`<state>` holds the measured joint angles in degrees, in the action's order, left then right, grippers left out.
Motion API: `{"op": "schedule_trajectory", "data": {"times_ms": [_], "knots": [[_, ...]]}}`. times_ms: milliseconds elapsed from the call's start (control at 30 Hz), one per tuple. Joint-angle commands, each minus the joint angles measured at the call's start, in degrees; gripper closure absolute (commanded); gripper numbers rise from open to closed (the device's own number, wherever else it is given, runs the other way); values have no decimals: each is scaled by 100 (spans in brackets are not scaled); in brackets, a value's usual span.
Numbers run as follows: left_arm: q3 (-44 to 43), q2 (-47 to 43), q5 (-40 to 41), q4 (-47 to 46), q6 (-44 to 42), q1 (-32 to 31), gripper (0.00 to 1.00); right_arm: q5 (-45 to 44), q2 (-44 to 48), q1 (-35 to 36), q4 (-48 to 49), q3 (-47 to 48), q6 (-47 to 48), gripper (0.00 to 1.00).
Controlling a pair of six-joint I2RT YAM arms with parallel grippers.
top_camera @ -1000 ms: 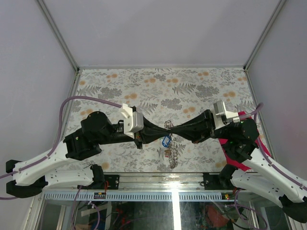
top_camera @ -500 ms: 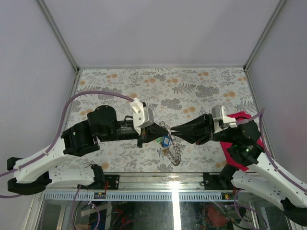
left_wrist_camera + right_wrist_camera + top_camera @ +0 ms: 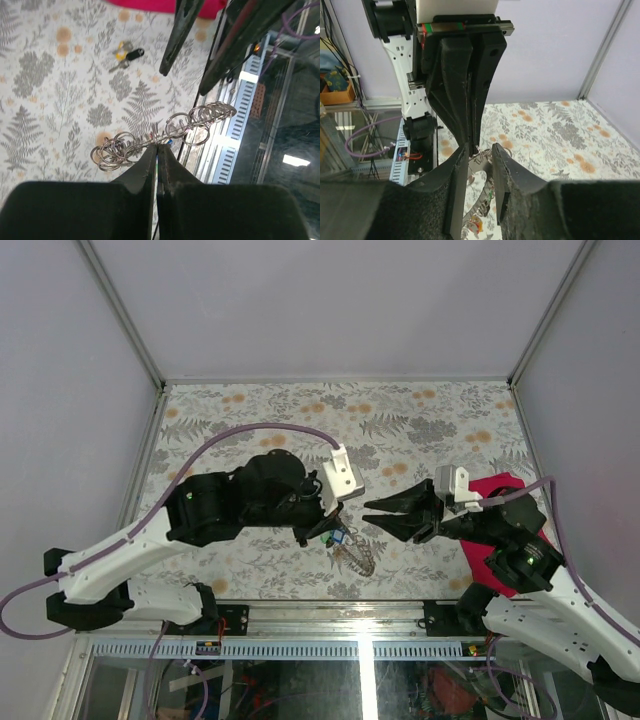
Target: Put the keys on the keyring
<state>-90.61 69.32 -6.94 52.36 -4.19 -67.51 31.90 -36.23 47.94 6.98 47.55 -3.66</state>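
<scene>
Above the near-centre tabletop (image 3: 250, 410), keyring (image 3: 176, 122) held up for threading.
Its chain is clamped in the shut left pincer (image 3: 329, 526); the right pincer (image 3: 369, 514), part-open and empty, should fetch the loose keys (image 3: 126, 53) lying rightward.

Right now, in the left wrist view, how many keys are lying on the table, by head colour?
Yellow-headed key: 1
Black-headed key: 1
Total: 2, together on the table, apart from the keyring chain held in the left gripper.
</scene>
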Motion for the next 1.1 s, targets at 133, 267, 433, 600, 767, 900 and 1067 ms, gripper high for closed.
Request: {"op": "schedule_trajectory", "data": {"times_ms": [133,267,433,600,767,900,1067], "knots": [[-516,520,608,1088,478,69,100,-545,188,-13,-472,13,326,67],[-203,692,169,1147,638,700,100,-672,348,-14,-721,-70,361,67],[418,723,-562,402,744,1423,100,-736,502,-18,-918,-106,325,67],[965,873,-1188,-564,792,1648,100,-795,591,-14,-978,-137,239,67],[1004,1255,-1081,-829,853,1840,100,-954,646,-19,-1082,-141,188,67],[1133,1528,-971,-1174,946,2236,100,-1264,700,-13,-1200,-132,114,67],[1234,1803,-954,-1654,1072,2842,100,-1528,833,-13,-1270,-169,-16,67]]}}
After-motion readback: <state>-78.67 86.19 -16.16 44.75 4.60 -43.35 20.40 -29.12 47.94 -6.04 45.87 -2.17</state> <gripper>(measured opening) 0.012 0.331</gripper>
